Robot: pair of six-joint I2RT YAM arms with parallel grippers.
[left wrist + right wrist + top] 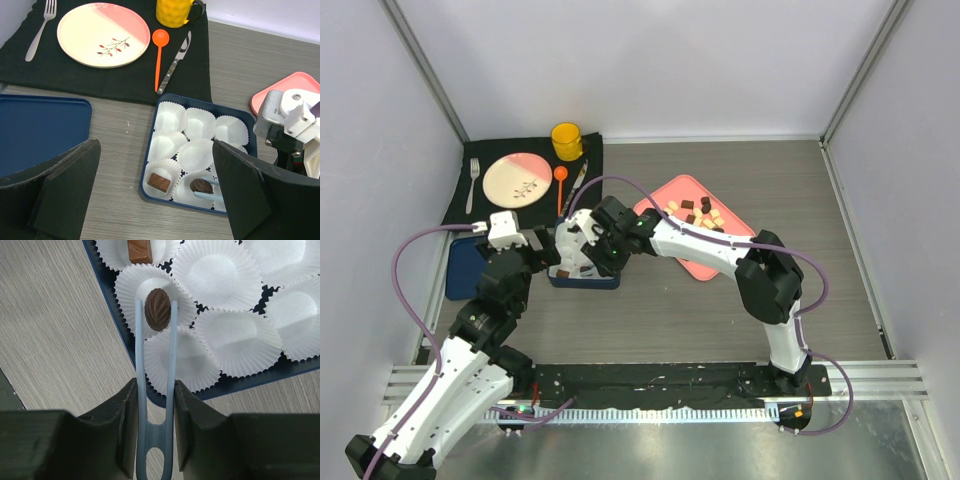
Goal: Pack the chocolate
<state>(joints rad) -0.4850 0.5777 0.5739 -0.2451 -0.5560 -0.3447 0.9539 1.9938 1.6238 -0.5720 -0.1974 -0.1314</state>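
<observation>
The chocolate (700, 212) lies as several brown and cream pieces on a pink tray (670, 190). A blue box (200, 102) holds several white paper cups. One rectangular brown piece (160, 181) sits in its near-left corner cup. My right gripper (155, 387) is shut on light-blue tongs (140, 390). The tongs stand open around an oval dark chocolate (157, 309) in the neighbouring cup; it also shows in the left wrist view (201, 186). My left gripper (155, 145) is open and empty, just at the box's near-left edge.
A black placemat (100, 75) behind the box carries a plate (103, 33), fork (40, 27), orange spoon (159, 52), knife (174, 62) and yellow mug (175, 11). The blue lid (40, 130) lies left of the box. Both arms crowd over the box (585, 281).
</observation>
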